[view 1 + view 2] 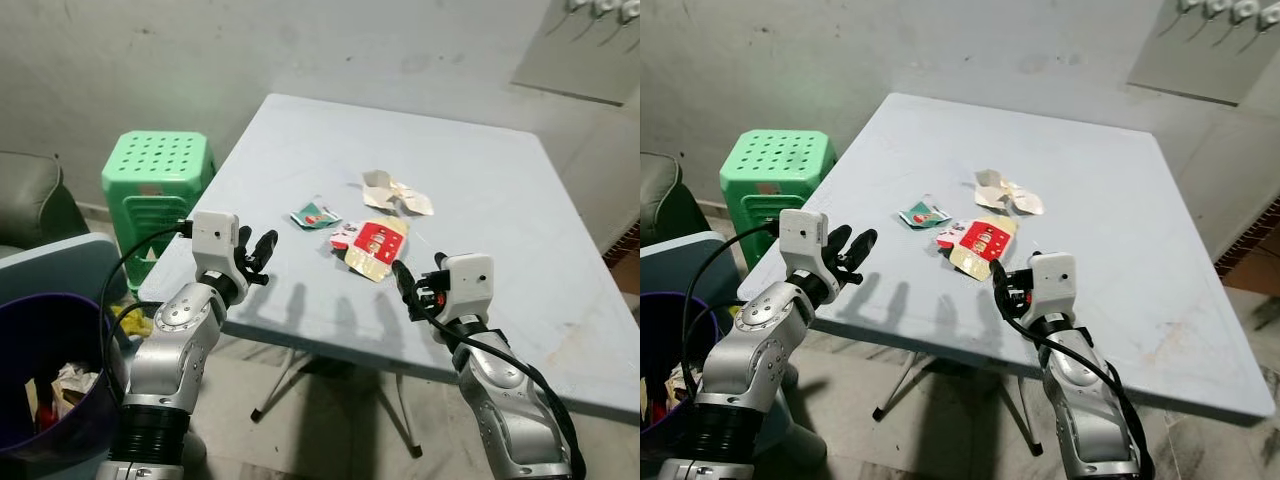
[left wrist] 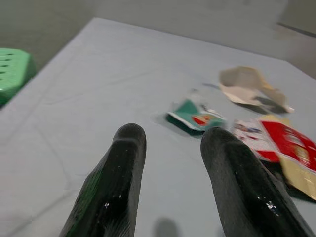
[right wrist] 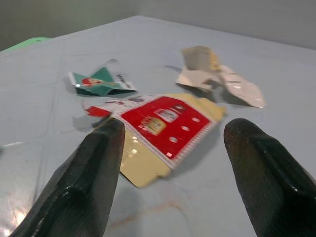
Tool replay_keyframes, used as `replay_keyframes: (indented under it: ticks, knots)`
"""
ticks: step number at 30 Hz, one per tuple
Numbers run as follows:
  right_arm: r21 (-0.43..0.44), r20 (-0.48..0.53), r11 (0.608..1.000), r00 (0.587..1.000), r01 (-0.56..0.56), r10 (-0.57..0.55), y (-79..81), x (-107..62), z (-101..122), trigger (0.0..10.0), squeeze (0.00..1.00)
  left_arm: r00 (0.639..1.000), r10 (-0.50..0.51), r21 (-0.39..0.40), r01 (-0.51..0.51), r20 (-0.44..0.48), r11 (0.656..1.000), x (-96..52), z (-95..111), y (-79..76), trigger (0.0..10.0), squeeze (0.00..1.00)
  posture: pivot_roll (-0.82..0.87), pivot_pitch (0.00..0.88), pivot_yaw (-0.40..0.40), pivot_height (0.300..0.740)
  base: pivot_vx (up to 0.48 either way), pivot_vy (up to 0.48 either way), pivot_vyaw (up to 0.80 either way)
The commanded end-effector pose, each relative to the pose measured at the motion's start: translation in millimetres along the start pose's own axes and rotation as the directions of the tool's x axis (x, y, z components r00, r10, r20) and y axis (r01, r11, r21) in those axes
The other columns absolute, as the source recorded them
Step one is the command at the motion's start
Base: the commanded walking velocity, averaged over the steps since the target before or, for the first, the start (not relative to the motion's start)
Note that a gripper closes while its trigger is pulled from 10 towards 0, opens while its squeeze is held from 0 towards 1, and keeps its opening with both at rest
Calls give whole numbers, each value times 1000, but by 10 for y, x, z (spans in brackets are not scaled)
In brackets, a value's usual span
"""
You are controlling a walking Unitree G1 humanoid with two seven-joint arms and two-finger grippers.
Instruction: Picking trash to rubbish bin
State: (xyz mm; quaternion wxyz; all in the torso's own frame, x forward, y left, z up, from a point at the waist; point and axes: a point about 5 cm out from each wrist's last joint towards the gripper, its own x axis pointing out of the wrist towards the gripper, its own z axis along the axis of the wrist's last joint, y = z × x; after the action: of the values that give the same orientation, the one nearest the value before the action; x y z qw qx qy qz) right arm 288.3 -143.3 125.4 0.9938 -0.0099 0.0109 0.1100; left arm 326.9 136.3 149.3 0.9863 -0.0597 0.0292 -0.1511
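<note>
Trash carton (image 3: 165,126) on table (image 1: 500,180); right claw (image 3: 173,163) spread before it, left claw (image 2: 173,168) spread.

Both silver arms reach forward, elbows bent. The left gripper (image 1: 262,255) has its fingers slightly parted. The right gripper (image 3: 173,148) is spread wide

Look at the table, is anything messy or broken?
Yes. Three bits of trash litter the table: a flattened red carton, a torn green wrapper and a crumpled beige paper. They belong in the purple bin.
</note>
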Motion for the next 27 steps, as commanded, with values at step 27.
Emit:
replay_keyframes:
  ticks: [27]
  knots:
    - [-120, 14, 992, 999, -44, 46, -60, 2, 90, 10000, 0, 995, -95, -17, 95, 39, 995, 37, 36, -177, 10000, 0, -89, 69, -92, 740, 0, 0, 0]
